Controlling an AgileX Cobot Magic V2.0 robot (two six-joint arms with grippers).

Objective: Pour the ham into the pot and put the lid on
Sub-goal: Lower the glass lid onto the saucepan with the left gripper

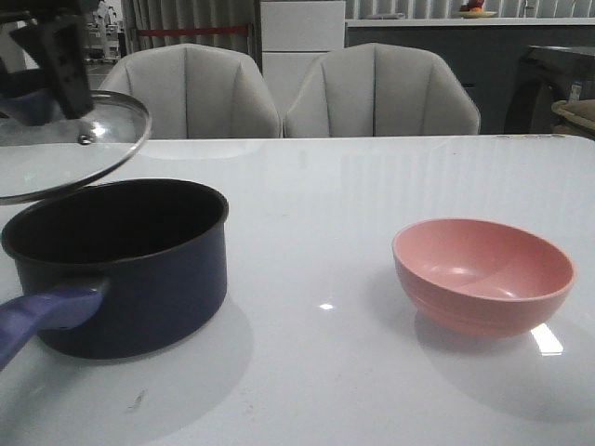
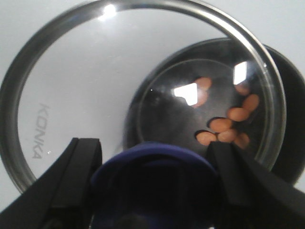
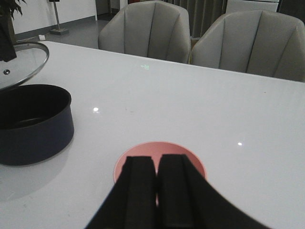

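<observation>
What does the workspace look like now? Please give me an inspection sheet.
Surface: white table, glossy.
Job's things: pot at the robot's left, ham inside it; lid held tilted above the pot, not yet seated.
Clutter: pink bowl at the right, empty.
Claws: left claw shut on the lid's knob; right claw shut, short of the bowl and higher than it.
Cables: nothing seen.
Surroundings: two grey chairs behind the table.

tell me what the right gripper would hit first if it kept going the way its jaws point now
Most likely the white table or a chair beyond the pink bowl. In the right wrist view the right gripper, jaws closed and empty, sits short of the bowl and higher than it, pointing nearly level forward. Depth is unclear, but it would likely pass above the bowl.
</observation>
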